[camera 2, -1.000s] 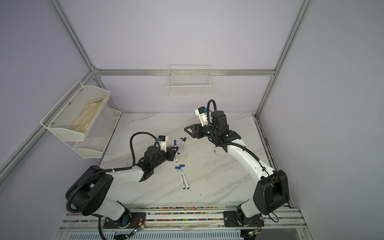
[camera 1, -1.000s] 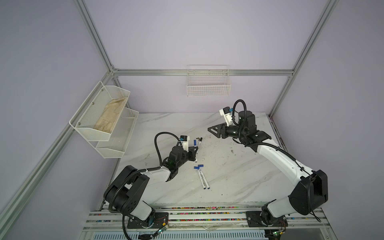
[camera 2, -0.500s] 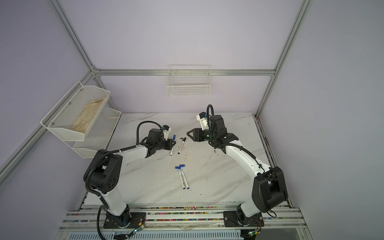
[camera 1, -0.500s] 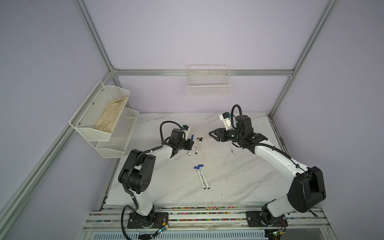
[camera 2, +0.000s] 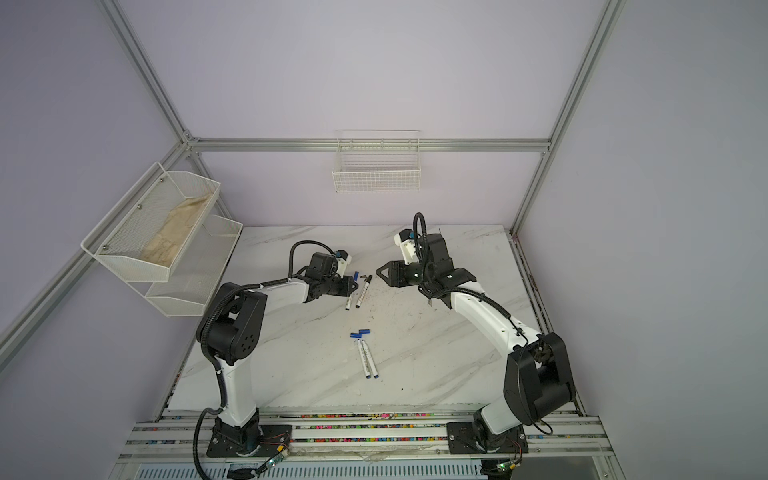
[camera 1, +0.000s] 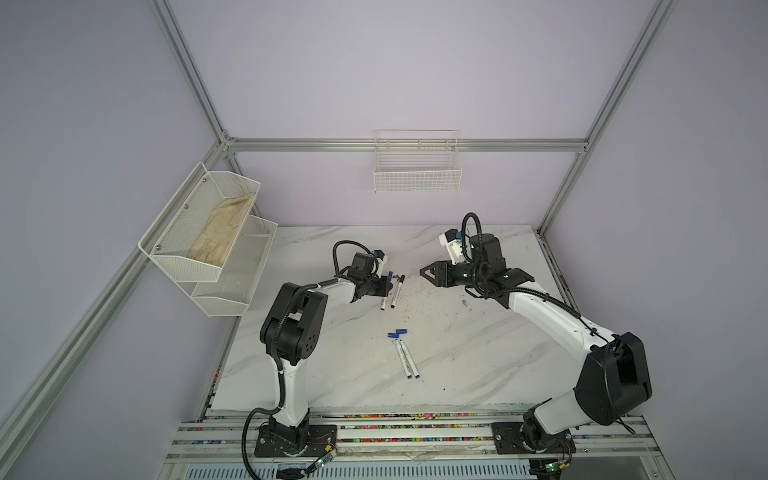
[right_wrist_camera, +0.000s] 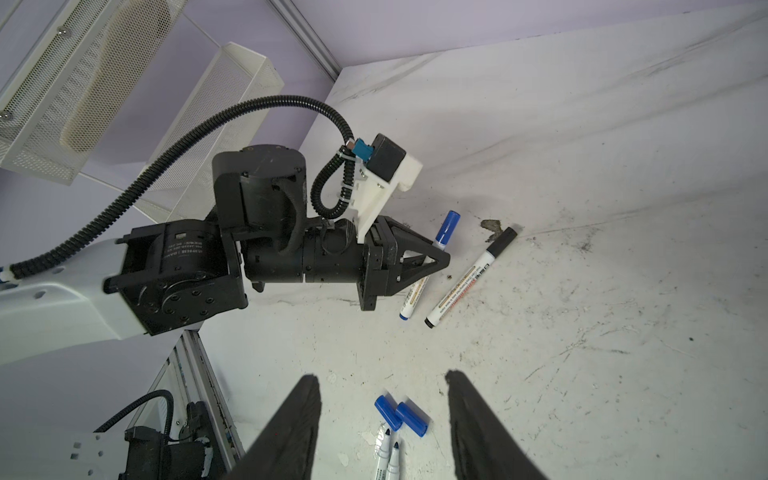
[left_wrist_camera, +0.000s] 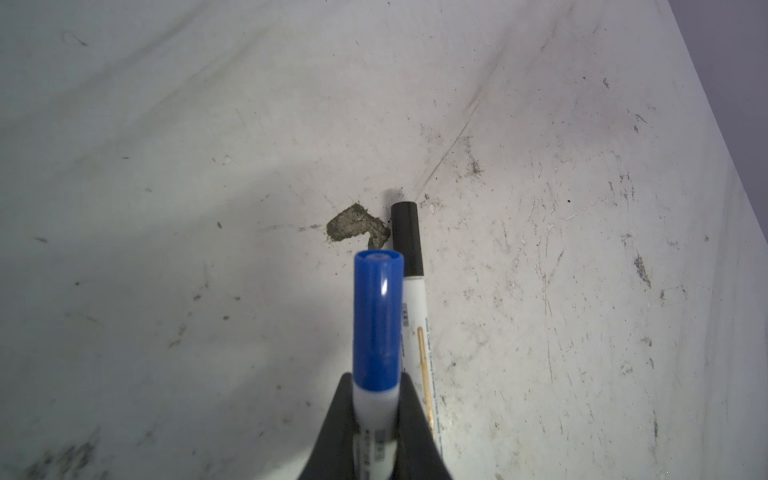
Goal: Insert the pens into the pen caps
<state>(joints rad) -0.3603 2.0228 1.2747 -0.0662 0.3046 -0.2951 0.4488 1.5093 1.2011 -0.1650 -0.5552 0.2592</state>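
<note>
Toward the back of the marble table, the left gripper is clamped on the white barrel of a blue-capped pen. It holds the pen low over the surface, just beside a black-capped pen that lies flat. The right gripper hangs with its jaws apart and empty above the centre, where two loose blue caps lie near the tips of two uncapped pens.

The step in hand looks like laying the closed pen down. Lower it parallel to the black one, let it touch the table, then part the fingers so it neither rolls nor knocks its neighbour. Whether that pen is pushed fully home I cannot tell from this angle.

Room is generous. Bare marble lies all round, and the table's edges and the mesh shelf are well away. Only the two grippers sit near each other.
</note>
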